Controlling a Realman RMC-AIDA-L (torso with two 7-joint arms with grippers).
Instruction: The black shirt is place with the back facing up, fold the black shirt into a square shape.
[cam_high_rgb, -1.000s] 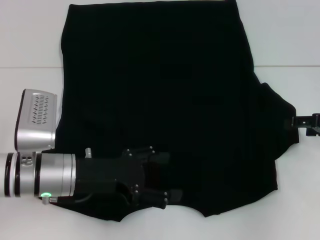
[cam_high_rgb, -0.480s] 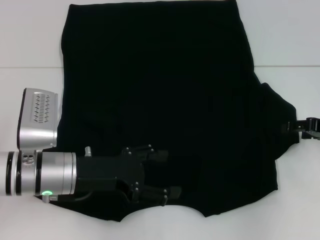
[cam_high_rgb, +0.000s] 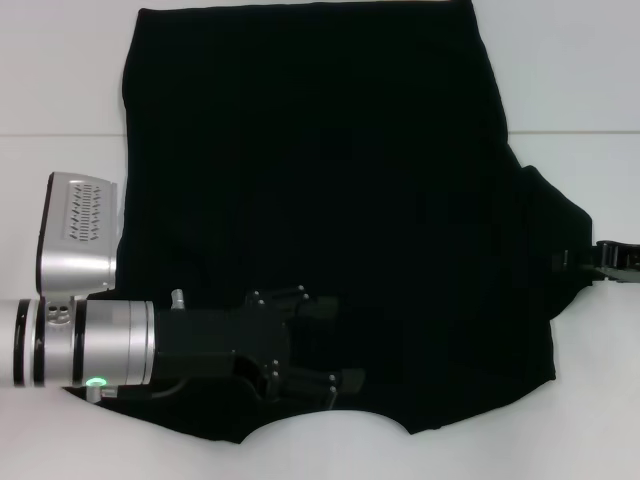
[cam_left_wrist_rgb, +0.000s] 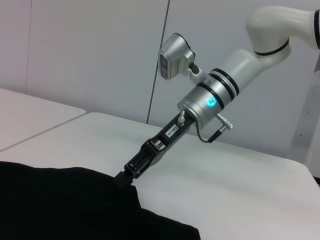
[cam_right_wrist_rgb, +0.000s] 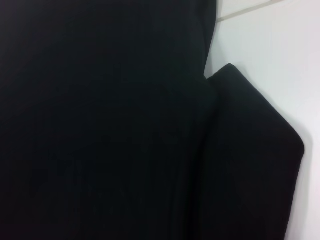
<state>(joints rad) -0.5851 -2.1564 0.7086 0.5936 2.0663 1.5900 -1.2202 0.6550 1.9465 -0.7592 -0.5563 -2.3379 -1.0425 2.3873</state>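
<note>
Handling-wise the black shirt (cam_high_rgb: 320, 210) should be light, soft and floppy — my guess is it sags and creases unless lifted by an edge or corner, so the hem corners or the sleeve tip look like the best places to grab. It lies flat on the white table (cam_high_rgb: 60, 70), taking up most of the middle, plain matte black w/ no lettering showing; one sleeve (cam_high_rgb: 560, 250) sticks out on the robot's right, and the near edge has a shallow curved notch. Left gripper (cam_high_rgb: 335, 345) is held up over the near-left part of the cloth, fingers fully spread, nothing clearly pinched. Right gripper (cam_left_wrist_rgb: 122, 176) is at the sleeve's outer edge, tip touching the fabric — can't tell if it's spread or pressed together. No fold made yet, as far as I can judge.
</note>
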